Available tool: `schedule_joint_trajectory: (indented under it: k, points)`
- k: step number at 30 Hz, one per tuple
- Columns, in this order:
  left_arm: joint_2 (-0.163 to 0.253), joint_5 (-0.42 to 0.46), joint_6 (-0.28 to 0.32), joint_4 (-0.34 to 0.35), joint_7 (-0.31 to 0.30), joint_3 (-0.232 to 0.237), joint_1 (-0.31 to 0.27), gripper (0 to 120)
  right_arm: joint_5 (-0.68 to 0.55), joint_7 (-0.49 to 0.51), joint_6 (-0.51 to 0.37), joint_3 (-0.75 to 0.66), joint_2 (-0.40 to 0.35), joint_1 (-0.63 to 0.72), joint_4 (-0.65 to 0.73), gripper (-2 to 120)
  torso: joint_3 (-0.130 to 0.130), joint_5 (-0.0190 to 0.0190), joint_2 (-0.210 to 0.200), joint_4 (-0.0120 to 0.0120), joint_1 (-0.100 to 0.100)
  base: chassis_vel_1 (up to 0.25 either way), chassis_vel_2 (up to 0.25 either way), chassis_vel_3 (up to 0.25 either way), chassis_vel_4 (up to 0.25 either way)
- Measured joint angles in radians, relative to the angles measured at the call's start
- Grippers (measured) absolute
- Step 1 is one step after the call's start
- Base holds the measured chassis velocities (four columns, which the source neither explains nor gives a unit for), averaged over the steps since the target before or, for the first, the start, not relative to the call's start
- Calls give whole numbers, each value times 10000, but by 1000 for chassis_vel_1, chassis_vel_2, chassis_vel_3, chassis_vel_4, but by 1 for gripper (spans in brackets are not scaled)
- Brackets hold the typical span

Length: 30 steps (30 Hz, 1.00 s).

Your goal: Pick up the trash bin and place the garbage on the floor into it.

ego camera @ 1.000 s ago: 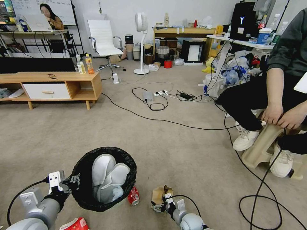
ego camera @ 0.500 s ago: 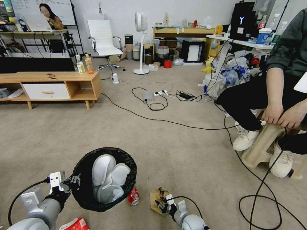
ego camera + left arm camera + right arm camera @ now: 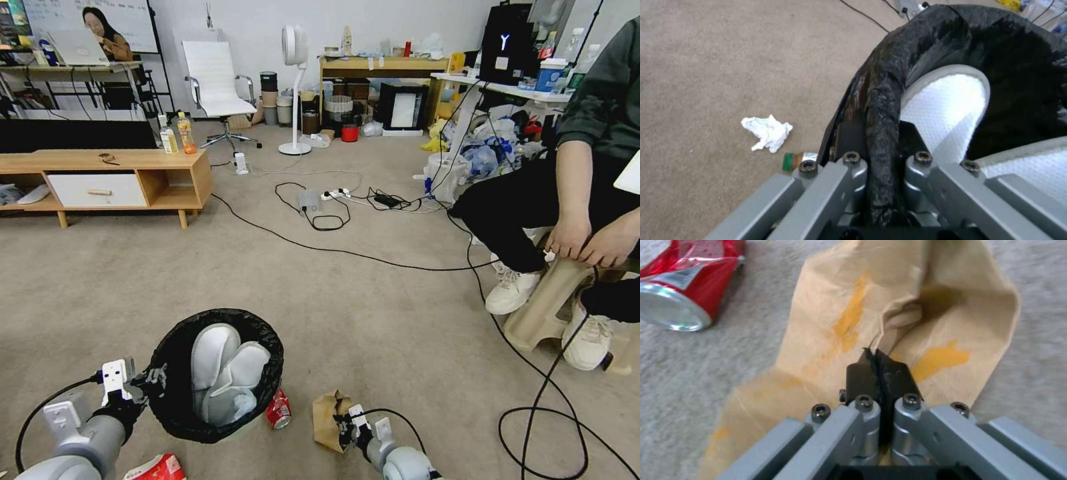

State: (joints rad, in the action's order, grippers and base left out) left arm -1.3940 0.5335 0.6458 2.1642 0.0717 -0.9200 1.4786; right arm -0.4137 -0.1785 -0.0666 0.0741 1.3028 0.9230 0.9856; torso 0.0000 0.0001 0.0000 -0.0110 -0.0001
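Note:
The trash bin (image 3: pixel 175 373), lined with a black bag and holding white slippers, sits at the lower left; my left gripper (image 3: pixel 151 381) is shut on its near rim (image 3: pixel 882 110). My right gripper (image 3: pixel 344 425) is shut on the brown paper bag (image 3: pixel 327 415), its fingertips (image 3: pixel 879 363) pinching a fold of the stained bag (image 3: pixel 907 300) low over the floor (image 3: pixel 373 333). A crushed red can (image 3: pixel 279 409) (image 3: pixel 682 290) lies between bin and bag. A red-white wrapper (image 3: pixel 157 467) is by my left arm. A white tissue (image 3: pixel 767 132) and a green-capped bottle (image 3: pixel 794 161) lie beside the bin.
A person sits on a stool at the right, shoes (image 3: pixel 512 291) on the carpet. Black cables (image 3: pixel 373 257) cross the floor, with a loop (image 3: pixel 541 437) at the lower right. A wooden bench (image 3: pixel 107 177) stands at the left, a fan (image 3: pixel 294 87) farther back.
My right gripper has closed from wide open to shut, and the paper bag has gone from standing crumpled to lying flatter in its grip. The bin and left gripper have barely moved.

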Motion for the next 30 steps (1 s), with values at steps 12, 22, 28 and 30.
schedule_joint_trajectory:
  k: [12, 22, 28, 30]
  points:
    - [21, 27, -12, -18, 0, 3, 71, 4, -142, 66, -26, -328, -234, 74, 505, 0, 1, -2, -1, -1, 1, 0, 0, 0, 0]
    - [90, 91, -14, 41, -2, -59, 21, 4, -637, 259, -256, -728, -1478, 185, 3313, 0, 0, -2, -1, -1, 1, 0, 0, 0, 0]
    - [93, 64, 15, 91, -18, 2, 28, 4, -1040, 404, -510, -1399, -2170, 158, 5259, 0, 0, 0, -1, 2, 1, 0, 0, 0, 0]
    - [85, 51, 18, 107, -19, 17, 48, 4, -1107, 418, -538, -1571, -2289, 153, 5597, 0, 0, -1, -1, 2, 1, 0, 0, 0, 0]
